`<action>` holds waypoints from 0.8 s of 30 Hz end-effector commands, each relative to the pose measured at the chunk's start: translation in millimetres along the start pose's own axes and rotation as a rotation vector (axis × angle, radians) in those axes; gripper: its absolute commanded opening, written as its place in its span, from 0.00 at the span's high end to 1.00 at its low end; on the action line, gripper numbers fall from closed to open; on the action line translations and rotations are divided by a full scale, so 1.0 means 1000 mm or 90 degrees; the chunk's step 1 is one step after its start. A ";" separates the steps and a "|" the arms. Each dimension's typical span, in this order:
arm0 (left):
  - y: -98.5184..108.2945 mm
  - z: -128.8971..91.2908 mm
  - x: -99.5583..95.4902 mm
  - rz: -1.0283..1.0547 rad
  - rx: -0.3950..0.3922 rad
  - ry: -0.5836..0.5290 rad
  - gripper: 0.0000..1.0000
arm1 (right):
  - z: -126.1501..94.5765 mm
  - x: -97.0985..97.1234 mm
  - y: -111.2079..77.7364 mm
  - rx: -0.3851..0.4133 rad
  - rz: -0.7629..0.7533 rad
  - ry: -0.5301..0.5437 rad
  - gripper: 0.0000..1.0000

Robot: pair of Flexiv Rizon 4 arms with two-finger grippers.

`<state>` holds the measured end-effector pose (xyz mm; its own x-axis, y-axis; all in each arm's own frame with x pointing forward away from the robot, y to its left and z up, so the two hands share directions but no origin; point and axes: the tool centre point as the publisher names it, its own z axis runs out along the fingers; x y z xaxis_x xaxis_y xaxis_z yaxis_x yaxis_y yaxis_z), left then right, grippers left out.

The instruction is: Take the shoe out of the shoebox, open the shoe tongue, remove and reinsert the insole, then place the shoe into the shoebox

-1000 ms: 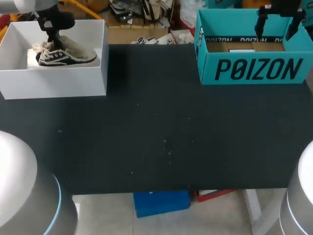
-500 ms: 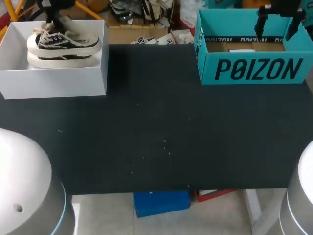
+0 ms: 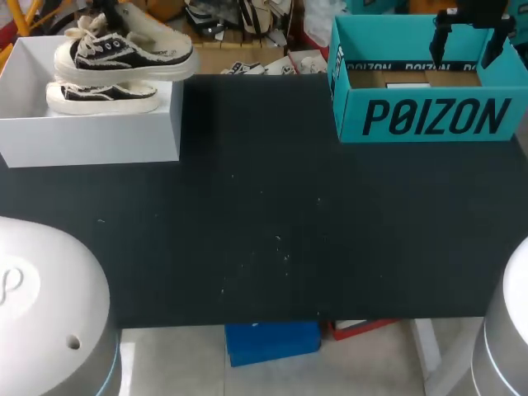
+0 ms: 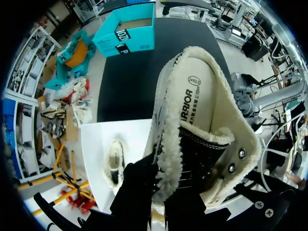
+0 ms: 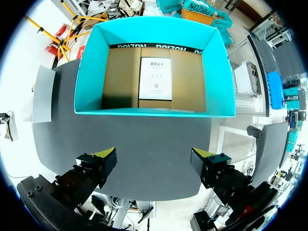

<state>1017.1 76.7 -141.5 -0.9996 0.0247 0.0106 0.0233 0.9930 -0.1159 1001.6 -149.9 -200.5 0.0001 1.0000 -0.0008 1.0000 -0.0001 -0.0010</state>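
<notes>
Left gripper (image 4: 161,192) is clamped on one side wall of a shoe (image 3: 124,54), one dark finger outside the fleecy collar and the other inside; its yellow tips are hidden by the shoe. That shoe, black canvas with a cream sole and pale laces, hangs in the air above the far right part of the white shoebox (image 3: 91,140), heel towards the table's middle and clear of the rim. From the left wrist its mouth gapes wide, showing one pale insole (image 4: 199,103) lying flat inside. A second shoe (image 3: 101,96) of the same pattern lies on its sole on the floor of the white shoebox, so two shoes can be counted, one held and one boxed. Two boxes stand on the black table (image 3: 264,231), well apart: the white one at its far left corner and a teal box (image 3: 429,115) at its far right. Right gripper (image 5: 154,156) hangs above the teal box with its two yellow-tipped fingers spread wide and nothing between them. One white sheet (image 5: 155,77) lies on the brown cardboard floor of the teal box.
</notes>
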 end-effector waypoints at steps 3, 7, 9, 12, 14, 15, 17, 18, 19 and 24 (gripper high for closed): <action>-0.041 0.002 0.088 0.008 -0.028 -0.045 1.00 | 0.000 0.000 0.000 0.000 0.000 0.000 0.00; -0.065 0.017 0.115 0.015 -0.030 -0.026 1.00 | 0.000 0.000 0.000 0.000 0.000 0.000 0.00; -0.076 0.026 0.126 0.018 -0.033 -0.019 1.00 | 0.000 0.000 0.000 0.000 0.000 0.000 0.00; -0.089 0.040 0.139 0.021 -0.036 -0.003 1.00 | 0.000 0.000 0.000 0.000 0.000 0.000 0.00; -0.098 0.051 0.148 0.027 -0.040 0.002 1.00 | 0.000 0.000 0.000 0.000 0.000 0.000 0.00; -0.101 0.056 0.152 0.029 -0.042 0.008 1.00 | 0.000 0.000 0.000 0.000 0.000 0.000 0.00; -0.109 0.067 0.158 0.037 -0.040 0.014 1.00 | 0.000 0.000 0.000 0.000 0.000 0.000 0.00; -0.113 0.073 0.160 0.038 -0.040 0.020 1.00 | 0.000 0.000 0.000 0.000 0.000 0.000 0.00; -0.116 0.078 0.162 0.039 -0.036 0.028 1.00 | 0.000 0.000 0.000 0.000 0.000 0.000 0.00; -0.129 0.107 0.167 0.046 -0.030 0.044 1.00 | 0.000 0.000 0.000 0.000 0.000 0.000 0.00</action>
<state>845.3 -53.0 -213.5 -0.9918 0.1044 0.0741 0.0991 0.9924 -0.0726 1001.6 -149.9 -200.5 0.0001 1.0000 -0.0007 1.0000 -0.0001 -0.0010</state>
